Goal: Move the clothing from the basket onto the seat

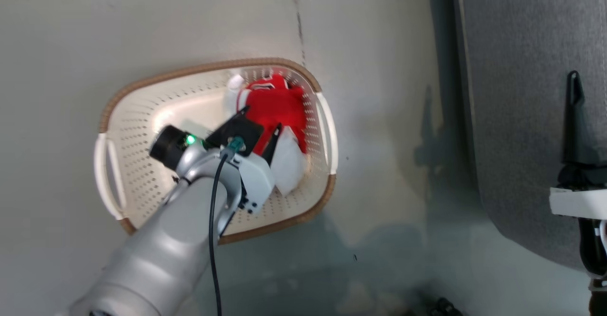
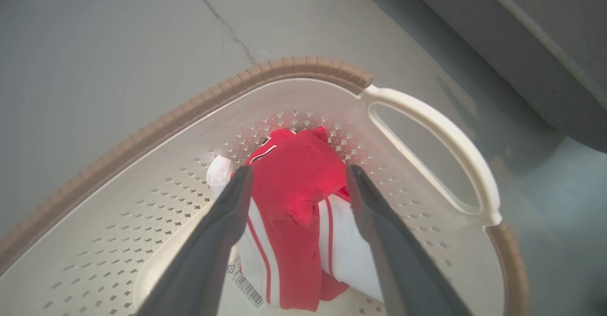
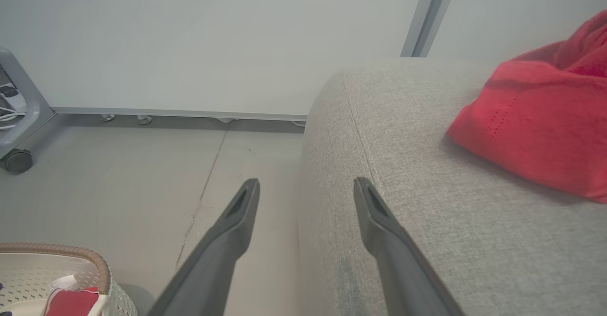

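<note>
The basket (image 1: 216, 67) stands on the floor, cream with a brown rim (image 2: 294, 64). A heap of red clothing (image 1: 277, 107) with white stripes lies at its right end. My left gripper (image 2: 299, 169) is open and reaches down into the basket, one finger on each side of the red clothing (image 2: 294, 197), just above it. The grey seat (image 1: 521, 93) lies to the right. My right gripper (image 3: 306, 183) hovers open and empty over the seat's left edge (image 3: 427, 211). Another red garment (image 3: 536, 116) rests on the seat. The basket's corner (image 3: 57, 252) shows at the lower left.
Grey floor with a thin crack (image 1: 298, 22) surrounds the basket. A strip of floor separates basket and seat. A grey wheeled frame (image 3: 19, 116) with cables stands by the pale wall. A barcode sticker (image 2: 246, 287) lies on the basket's bottom.
</note>
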Controlling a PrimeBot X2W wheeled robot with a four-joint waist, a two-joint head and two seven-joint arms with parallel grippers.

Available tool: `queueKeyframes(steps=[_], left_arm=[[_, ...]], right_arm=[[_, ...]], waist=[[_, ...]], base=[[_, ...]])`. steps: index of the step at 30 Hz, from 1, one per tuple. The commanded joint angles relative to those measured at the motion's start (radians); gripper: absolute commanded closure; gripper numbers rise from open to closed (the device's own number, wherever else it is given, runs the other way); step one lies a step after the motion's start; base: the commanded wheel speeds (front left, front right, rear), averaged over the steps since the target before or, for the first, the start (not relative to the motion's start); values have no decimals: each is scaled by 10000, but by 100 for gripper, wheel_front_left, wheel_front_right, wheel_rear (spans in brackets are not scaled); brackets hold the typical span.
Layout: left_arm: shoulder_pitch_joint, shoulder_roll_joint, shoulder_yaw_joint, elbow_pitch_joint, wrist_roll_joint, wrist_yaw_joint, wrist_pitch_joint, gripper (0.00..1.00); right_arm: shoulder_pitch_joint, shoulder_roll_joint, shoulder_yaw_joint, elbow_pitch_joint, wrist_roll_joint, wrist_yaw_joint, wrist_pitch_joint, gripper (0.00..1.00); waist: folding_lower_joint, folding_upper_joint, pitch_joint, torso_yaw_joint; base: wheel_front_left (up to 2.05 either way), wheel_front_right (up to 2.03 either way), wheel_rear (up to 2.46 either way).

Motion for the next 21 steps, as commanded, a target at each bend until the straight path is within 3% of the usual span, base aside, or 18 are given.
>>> queueKeyframes(steps=[1, 4, 10, 21], left_arm=[[-509, 63, -228, 246, 145, 212, 9, 0], [-1046, 71, -508, 812, 1, 446, 162, 0], [-1893, 74, -1122, 1647, -198, 271, 1287, 0], [-2844, 98, -2303, 2609, 563, 361, 3272, 0]], right_arm=[[-184, 19, 80, -25, 58, 3, -4, 0], [-372, -6, 439, -17, -2, 3, -4, 0], [-654, 270, 811, 107, 52, 3, -4, 0], [-992, 488, 1266, 128, -9, 3, -4, 0]], waist=[[0, 0, 748, -584], [0, 0, 1115, -795], [0, 0, 1568, -1155], [0, 0, 2314, -1652]], base=[[0, 0, 0], [0, 0, 0], [0, 0, 0], [0, 0, 0]])
